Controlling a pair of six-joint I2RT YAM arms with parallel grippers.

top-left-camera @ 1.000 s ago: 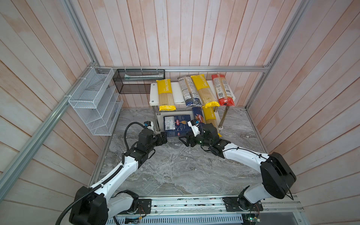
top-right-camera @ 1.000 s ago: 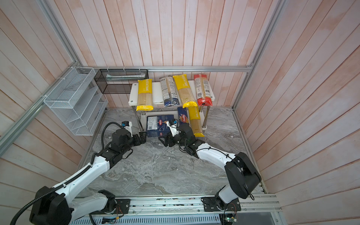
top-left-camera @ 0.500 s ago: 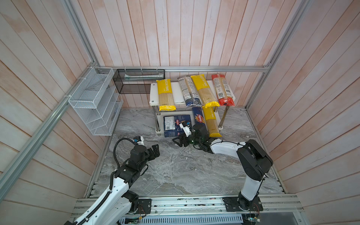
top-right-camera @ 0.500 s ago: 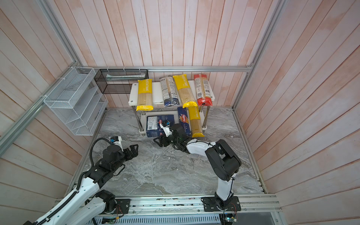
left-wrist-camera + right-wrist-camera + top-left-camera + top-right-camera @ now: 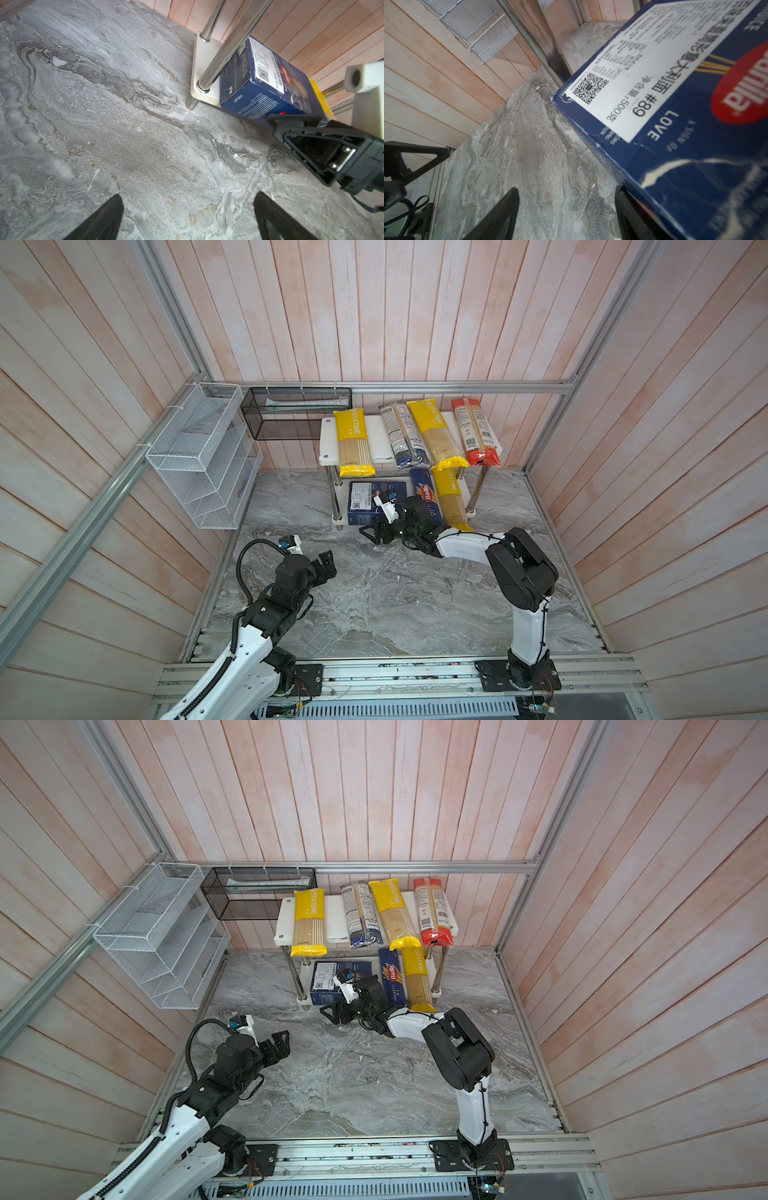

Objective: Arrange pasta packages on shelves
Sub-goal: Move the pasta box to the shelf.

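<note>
With 12 o'clock taken as the back wall, the left end effector (image 5: 326, 566) hovers over the marble desk (image 5: 395, 614) at about 9 o'clock. Its jaws are released and there is nothing between them.

A little farther, toward 12 o'clock, the right end effector (image 5: 374, 534) is low over the desk, also released and grasping nothing. It is just in front of the wider blue Barilla box (image 5: 363, 497). In the right wrist view the box corner hides part of one finger (image 5: 631, 212), so it cannot be told if they touch.

The shelves (image 5: 376, 439) stand at 12 o'clock against the wall. On the lower board the wider box lies at the 9 o'clock end and overhangs the near edge. Beside it, toward 3 o'clock, lies the blue Barilla pack (image 5: 424, 491), then the lower yellow PASTATIME bag (image 5: 451, 499).

On the upper board, from 9 to 3 o'clock, lie the left yellow PASTATIME bag (image 5: 353, 443), the dark-ended clear bag (image 5: 401, 435), the middle yellow PASTATIME bag (image 5: 434, 431) and the red-ended bag (image 5: 473, 431).

At 10 o'clock hangs a white wire-mesh organizer (image 5: 199, 456), and at 11 o'clock a black mesh basket (image 5: 291, 414).
</note>
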